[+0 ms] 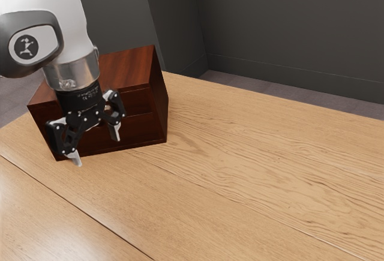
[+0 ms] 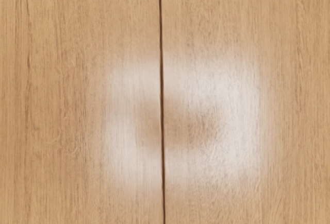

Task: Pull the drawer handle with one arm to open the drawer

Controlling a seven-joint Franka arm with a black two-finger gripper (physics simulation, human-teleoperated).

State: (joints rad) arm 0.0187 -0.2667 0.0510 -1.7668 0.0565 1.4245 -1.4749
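A dark red-brown wooden drawer box (image 1: 138,87) stands on the table at the exterior view's left, its front face turned toward the view's front, slightly lower left. Horizontal lines mark the drawer front (image 1: 141,120); I cannot make out a handle, as my hand covers part of the front. My gripper (image 1: 95,146) hangs in front of the box, pointing down at the tabletop, open with nothing between its fingers. One fingertip (image 1: 77,160) is near the box's lower left corner, the other (image 1: 116,134) over the drawer front. The wrist view looks straight down at the wooden tabletop (image 2: 232,38) with a plank seam (image 2: 161,80).
The oak table (image 1: 252,171) stretches wide toward the exterior view's right and front. Dark walls (image 1: 288,21) and a grey floor lie behind the table's far edge.
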